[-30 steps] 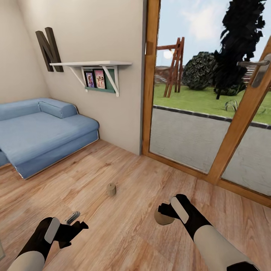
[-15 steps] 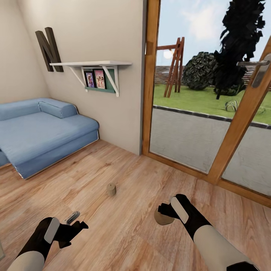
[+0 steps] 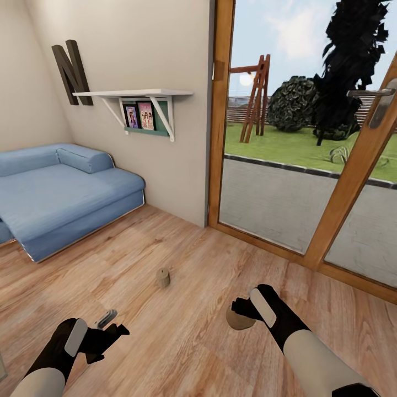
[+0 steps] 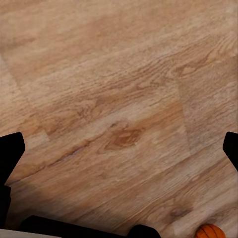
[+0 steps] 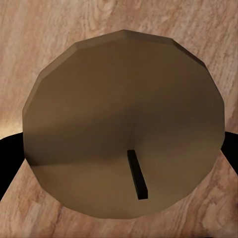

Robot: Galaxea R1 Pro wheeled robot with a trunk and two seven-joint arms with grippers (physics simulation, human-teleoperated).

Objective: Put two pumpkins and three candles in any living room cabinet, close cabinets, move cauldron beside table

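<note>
Nothing has moved: the right gripper (image 3: 241, 314) still pinches a candle (image 3: 237, 321) at 5 o'clock, the left gripper (image 3: 113, 325) stays spread, so keep the squeeze firm, ignoring the floor candle (image 3: 163, 277) at 7.

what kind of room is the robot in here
Most likely a living room: a blue sofa on a wooden floor, a wall shelf holding framed pictures, and a wood-framed glass door onto a garden.

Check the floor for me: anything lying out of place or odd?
Yes. One candle stands loose on the wood floor, away from any furniture. The right gripper holds another candle. A pumpkin also sits on the floor near the left arm.
</note>
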